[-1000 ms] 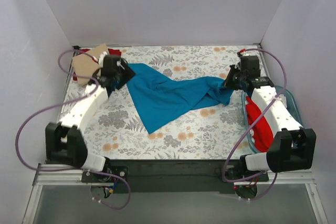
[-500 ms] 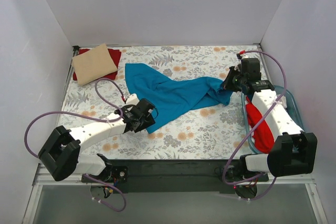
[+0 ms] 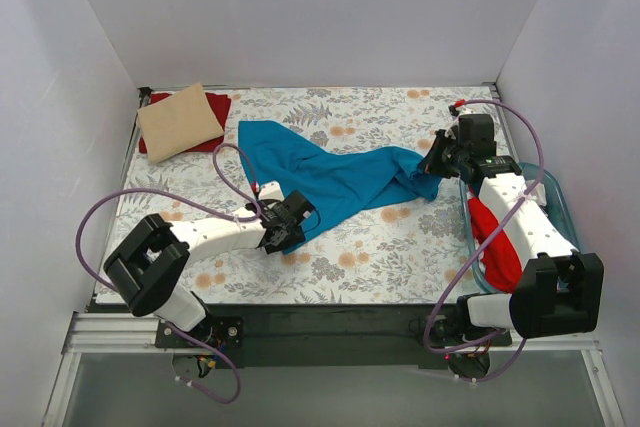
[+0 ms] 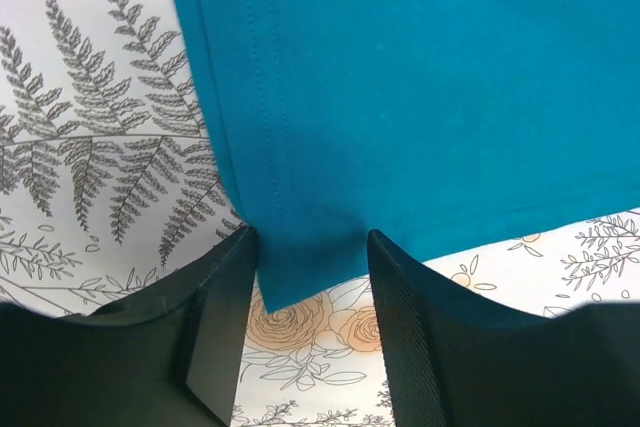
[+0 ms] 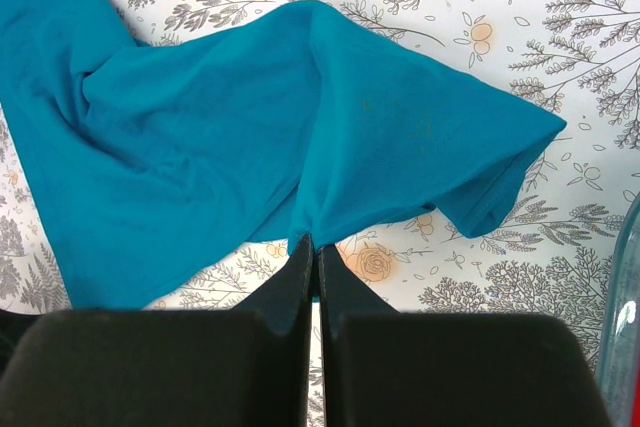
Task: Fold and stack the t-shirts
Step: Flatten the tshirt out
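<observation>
From above, the blue shirt [image 3: 330,182] is seen spread out and rumpled on the flowered cloth [image 3: 390,247]. The left gripper [image 3: 290,230] is placed at the blue shirt's near corner. The right gripper [image 3: 435,162] is set at its right end. Far to the left of the blue shirt, a folded tan shirt [image 3: 178,122] is laid on a red shirt [image 3: 218,107]. To the right of the blue shirt, a second red shirt [image 3: 492,237] is kept in a tub [image 3: 560,209].

In the left wrist view, the left gripper [image 4: 310,277] is seen with its fingers spread apart. The blue shirt's stitched corner is found between them, not squeezed.

In the right wrist view, the right gripper [image 5: 312,257] is seen with its fingers pressed together. A fold of the blue shirt is pinched at their tips and bunched into a ridge.
</observation>
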Robot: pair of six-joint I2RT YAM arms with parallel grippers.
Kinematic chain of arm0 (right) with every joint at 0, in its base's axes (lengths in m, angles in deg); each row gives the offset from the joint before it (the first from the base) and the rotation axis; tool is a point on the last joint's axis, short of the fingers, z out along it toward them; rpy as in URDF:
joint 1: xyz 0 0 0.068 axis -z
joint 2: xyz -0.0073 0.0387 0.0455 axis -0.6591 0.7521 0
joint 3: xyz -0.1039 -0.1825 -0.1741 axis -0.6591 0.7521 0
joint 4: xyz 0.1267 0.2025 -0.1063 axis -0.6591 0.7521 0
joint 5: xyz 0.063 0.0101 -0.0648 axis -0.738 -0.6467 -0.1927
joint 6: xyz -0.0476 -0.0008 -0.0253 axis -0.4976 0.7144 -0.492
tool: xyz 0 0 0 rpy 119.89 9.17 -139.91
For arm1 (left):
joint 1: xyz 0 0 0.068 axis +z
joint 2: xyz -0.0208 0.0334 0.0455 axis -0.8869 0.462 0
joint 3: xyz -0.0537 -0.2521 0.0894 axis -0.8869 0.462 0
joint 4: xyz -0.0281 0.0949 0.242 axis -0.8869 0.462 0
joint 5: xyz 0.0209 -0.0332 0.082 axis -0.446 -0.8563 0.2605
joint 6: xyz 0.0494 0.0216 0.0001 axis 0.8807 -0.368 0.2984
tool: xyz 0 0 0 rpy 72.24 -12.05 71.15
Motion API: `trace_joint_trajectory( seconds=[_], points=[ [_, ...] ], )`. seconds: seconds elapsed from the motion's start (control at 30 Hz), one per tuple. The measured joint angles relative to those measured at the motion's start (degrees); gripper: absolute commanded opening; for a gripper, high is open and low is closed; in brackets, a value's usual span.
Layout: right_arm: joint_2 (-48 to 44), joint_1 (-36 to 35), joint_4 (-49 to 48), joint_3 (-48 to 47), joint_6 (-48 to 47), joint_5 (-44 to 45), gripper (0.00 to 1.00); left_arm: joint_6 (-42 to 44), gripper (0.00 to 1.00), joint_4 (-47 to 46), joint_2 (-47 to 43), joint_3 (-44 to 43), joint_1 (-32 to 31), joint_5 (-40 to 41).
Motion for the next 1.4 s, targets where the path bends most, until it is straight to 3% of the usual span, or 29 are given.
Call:
trace_joint_trajectory(
  seconds=[0.17,0.23,0.27,0.4,0.57,0.87,1.1,1.4],
  points=[
    [0.00,0.00,-0.17,0.02,0.02,-0.20,0.01,0.68,0.22,-0.87,1.14,-0.55,-0.37,0.50],
    [0.00,0.00,-0.35,0.02,0.04,-0.22,0.01,0.52,0.02,-1.01,1.27,-0.55,-0.39,0.70],
    [0.00,0.00,-0.39,0.02,0.07,-0.24,0.01,0.26,0.00,-1.05,1.33,-0.55,-0.39,0.70],
    [-0.15,0.00,-0.39,0.02,0.07,-0.24,0.01,-0.46,0.00,0.83,0.11,-0.50,-0.42,1.18],
    [-1.46,0.00,-0.31,-0.24,0.28,-0.44,0.01,0.15,0.00,7.10,-9.51,-3.30,1.90,3.78],
    [-5.60,0.04,3.85,-8.61,0.96,-0.11,0.01,10.21,0.00,9.77,-29.33,-21.16,17.68,9.33],
    [-12.59,0.31,9.75,-20.83,0.96,2.43,0.01,16.85,0.00,10.29,-31.63,-37.55,18.49,15.02],
    [-17.75,0.39,13.94,-38.91,1.70,4.50,0.01,23.85,0.00,5.55,-33.73,-49.20,18.51,20.04]
  ],
)
